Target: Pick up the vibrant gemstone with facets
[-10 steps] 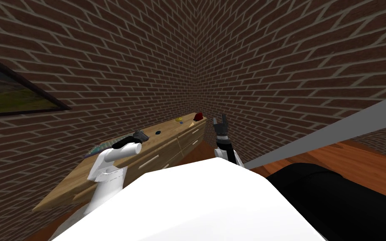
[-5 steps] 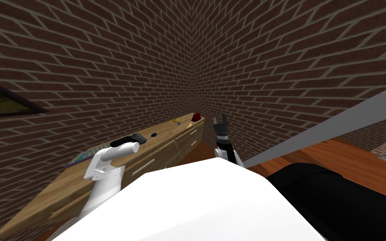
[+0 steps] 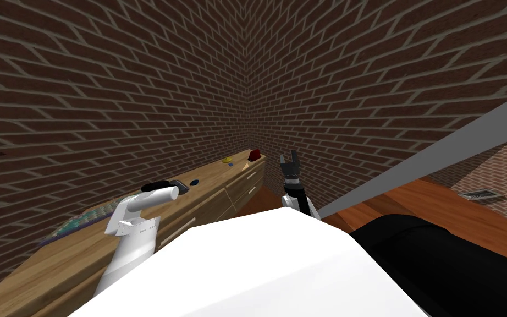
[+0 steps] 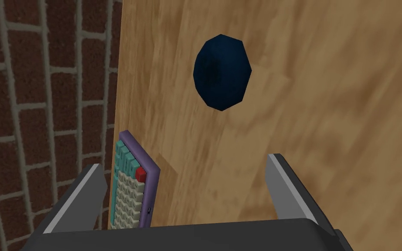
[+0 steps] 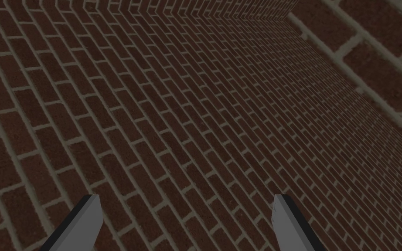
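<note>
Wooden surface (image 4: pixel 326 130) beneath us; keyboard (image 4: pixel 130 191) beside our left jaws, which are spread; dark blue faceted gemstone (image 4: pixel 222 72) lies ahead of them; right jaws spread, raised; risk, we judge: an off-centre close slips on slanted facets.

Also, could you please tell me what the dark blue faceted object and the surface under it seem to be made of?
The gemstone looks hard and matte, dark blue: flat facets, angular outline, no glint; stone or glass is open. The sideboard top looks like light, smooth wood: streaky grain shows.
</note>
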Controlling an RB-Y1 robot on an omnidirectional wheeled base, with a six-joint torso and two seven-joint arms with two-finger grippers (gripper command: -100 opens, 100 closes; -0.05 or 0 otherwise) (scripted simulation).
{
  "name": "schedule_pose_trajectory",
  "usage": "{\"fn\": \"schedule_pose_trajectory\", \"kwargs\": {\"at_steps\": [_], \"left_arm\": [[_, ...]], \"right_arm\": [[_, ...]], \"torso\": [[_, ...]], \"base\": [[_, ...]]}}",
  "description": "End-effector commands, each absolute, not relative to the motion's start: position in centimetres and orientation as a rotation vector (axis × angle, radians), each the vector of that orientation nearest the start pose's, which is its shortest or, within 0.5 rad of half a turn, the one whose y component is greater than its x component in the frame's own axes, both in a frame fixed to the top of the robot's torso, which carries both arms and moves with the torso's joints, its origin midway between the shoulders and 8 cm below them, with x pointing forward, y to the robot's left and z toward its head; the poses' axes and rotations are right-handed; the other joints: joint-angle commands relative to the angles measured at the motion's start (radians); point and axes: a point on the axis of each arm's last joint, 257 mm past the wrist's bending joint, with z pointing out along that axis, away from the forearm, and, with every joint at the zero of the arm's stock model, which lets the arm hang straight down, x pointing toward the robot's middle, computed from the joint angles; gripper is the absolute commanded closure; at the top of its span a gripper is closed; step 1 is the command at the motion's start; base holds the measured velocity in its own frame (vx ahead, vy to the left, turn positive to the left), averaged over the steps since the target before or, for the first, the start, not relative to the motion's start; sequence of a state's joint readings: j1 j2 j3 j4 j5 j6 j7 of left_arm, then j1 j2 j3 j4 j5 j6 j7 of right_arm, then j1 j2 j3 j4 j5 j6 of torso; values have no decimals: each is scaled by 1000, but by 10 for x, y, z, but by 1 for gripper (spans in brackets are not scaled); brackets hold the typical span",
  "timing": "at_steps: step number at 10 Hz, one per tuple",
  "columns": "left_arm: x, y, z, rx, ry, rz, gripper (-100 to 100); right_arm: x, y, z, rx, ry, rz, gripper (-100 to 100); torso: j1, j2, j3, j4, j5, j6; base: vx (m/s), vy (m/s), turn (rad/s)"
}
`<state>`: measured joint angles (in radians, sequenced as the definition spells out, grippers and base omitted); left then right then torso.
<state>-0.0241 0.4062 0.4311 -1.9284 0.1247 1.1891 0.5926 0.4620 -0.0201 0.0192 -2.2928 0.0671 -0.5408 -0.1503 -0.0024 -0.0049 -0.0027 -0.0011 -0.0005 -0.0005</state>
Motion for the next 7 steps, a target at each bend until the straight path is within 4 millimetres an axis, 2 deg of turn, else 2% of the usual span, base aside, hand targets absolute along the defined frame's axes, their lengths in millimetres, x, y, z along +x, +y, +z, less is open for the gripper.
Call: {"fn": "schedule_pose_trajectory", "kwargs": {"at_steps": [1,5,7], "left_arm": [[429,531,-220,-2174,789,-666,-100],[404,552,-248,-2289,769,-548,-100],[385,559,-273,-2366,765,-476,-100]], "right_arm": [[338,-256,49,587,575,1455,0],[338,-256,49,587,575,1455,0],[338,-256,49,587,575,1455,0]], "torso": [[0,0,0,0,0,0],[2,0,0,0,0,0],[3,-3,-2,-1,1,0]], "base": [[60,-21,-35],[78,-7,-101],[135,12,-132]]}}
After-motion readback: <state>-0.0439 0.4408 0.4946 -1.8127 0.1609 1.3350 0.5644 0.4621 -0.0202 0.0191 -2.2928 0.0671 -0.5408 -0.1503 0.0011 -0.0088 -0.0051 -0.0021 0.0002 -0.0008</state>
